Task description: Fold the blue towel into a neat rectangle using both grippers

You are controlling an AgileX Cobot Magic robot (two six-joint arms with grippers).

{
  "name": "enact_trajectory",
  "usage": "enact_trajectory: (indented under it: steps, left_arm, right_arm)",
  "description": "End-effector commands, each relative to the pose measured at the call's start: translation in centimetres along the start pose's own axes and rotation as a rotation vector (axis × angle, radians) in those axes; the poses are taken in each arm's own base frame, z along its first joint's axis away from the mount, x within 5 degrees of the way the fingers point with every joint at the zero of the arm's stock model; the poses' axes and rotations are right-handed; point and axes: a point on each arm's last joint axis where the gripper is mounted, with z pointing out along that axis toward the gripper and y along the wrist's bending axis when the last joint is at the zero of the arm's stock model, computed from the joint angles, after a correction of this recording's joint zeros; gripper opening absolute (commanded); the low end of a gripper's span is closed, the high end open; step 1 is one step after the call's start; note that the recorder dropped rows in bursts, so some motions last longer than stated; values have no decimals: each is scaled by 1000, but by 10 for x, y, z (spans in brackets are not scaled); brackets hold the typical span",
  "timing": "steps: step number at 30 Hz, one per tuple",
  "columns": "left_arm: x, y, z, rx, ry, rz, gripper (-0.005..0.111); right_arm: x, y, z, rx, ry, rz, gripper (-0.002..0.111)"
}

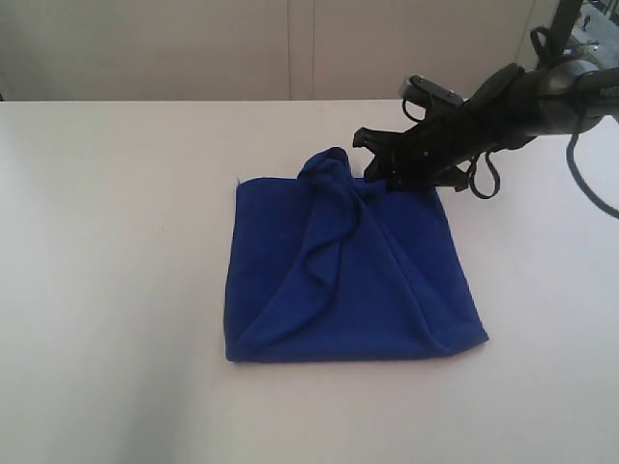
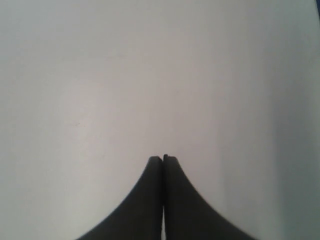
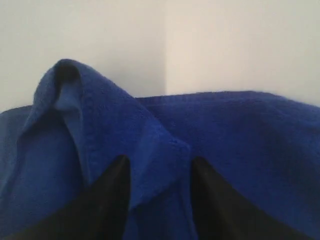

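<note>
The blue towel [image 1: 348, 280] lies folded on the white table [image 1: 116, 242] as a rough, creased square, with a bunched peak [image 1: 329, 161] standing up at its far edge. My right gripper [image 1: 370, 159] hovers at that far edge, just right of the peak. In the right wrist view the right gripper [image 3: 159, 162] stands open, its two black fingers apart over a ridge of the towel [image 3: 240, 130]. My left gripper [image 2: 163, 157] is shut with nothing in it, above bare table. It does not show in the exterior view.
The right arm [image 1: 522, 97] with its black cables reaches in from the upper right. A pale wall [image 1: 290, 48] runs behind the table's far edge. White tabletop surrounds the towel on all sides.
</note>
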Motion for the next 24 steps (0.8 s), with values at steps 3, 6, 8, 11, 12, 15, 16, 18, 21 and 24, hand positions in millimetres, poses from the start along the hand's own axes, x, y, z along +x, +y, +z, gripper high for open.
enact_trajectory:
  steps: [3, 6, 8, 11, 12, 15, 16, 18, 21, 24]
  left_arm:
    - [3, 0, 0, 3, 12, -5, 0]
    - [3, 0, 0, 3, 12, -5, 0]
    - [3, 0, 0, 3, 12, -5, 0]
    - [3, 0, 0, 3, 12, -5, 0]
    - [3, 0, 0, 3, 12, -5, 0]
    - [3, 0, 0, 3, 12, -5, 0]
    - [3, 0, 0, 3, 12, -5, 0]
    - [3, 0, 0, 3, 12, -5, 0]
    - [3, 0, 0, 3, 12, -5, 0]
    - [3, 0, 0, 3, 12, -5, 0]
  right_arm:
    - [6, 17, 5, -39, 1, 20, 38]
    - [3, 17, 6, -27, -38, 30, 24]
    - [0, 16, 6, -24, -63, 49, 10]
    - [-6, 16, 2, -11, -116, 66, 0]
    - [-9, 17, -1, -9, -139, 64, 0]
    - [-16, 20, -14, -15, -176, 61, 0]
    - [-19, 21, -19, -16, -187, 56, 0]
    - [-23, 23, -28, -27, -191, 53, 0]
    - [-23, 25, -38, -55, -151, 50, 0]
    - [-11, 27, -37, -85, -23, 21, 0]
